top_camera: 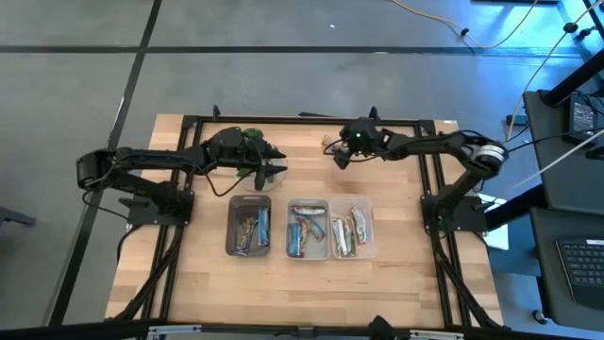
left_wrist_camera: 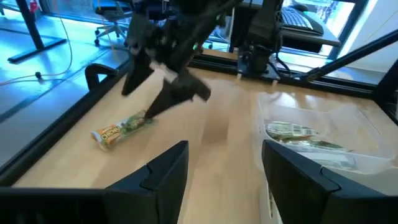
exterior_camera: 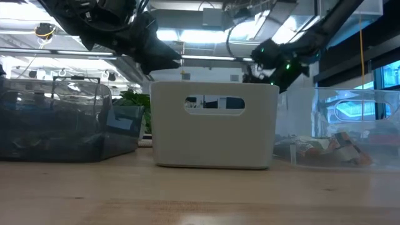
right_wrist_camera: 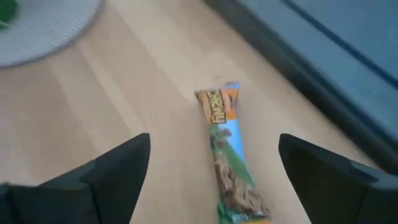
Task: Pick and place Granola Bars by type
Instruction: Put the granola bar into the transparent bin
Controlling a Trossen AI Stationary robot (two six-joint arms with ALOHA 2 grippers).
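Observation:
One granola bar with an orange, green and blue wrapper (right_wrist_camera: 229, 155) lies flat on the bare wood near the table's far edge and shows in the left wrist view too (left_wrist_camera: 122, 129). My right gripper (right_wrist_camera: 214, 146) hovers just above it, open, one finger on each side, touching nothing; it also shows from the side (left_wrist_camera: 166, 93) and from above (top_camera: 339, 158). Open and empty, my left gripper (left_wrist_camera: 224, 177) hangs over the round dish beyond the bins. Other bars lie in the three bins (top_camera: 252, 229) (top_camera: 307, 231) (top_camera: 350, 232).
Three bins stand side by side mid-table: a grey one (top_camera: 232, 227), a white one (exterior_camera: 215, 134) and a clear one (left_wrist_camera: 373, 158). A green plant on a round dish (top_camera: 251, 139) sits under the left gripper. Bare wood lies toward the near edge (top_camera: 302, 293).

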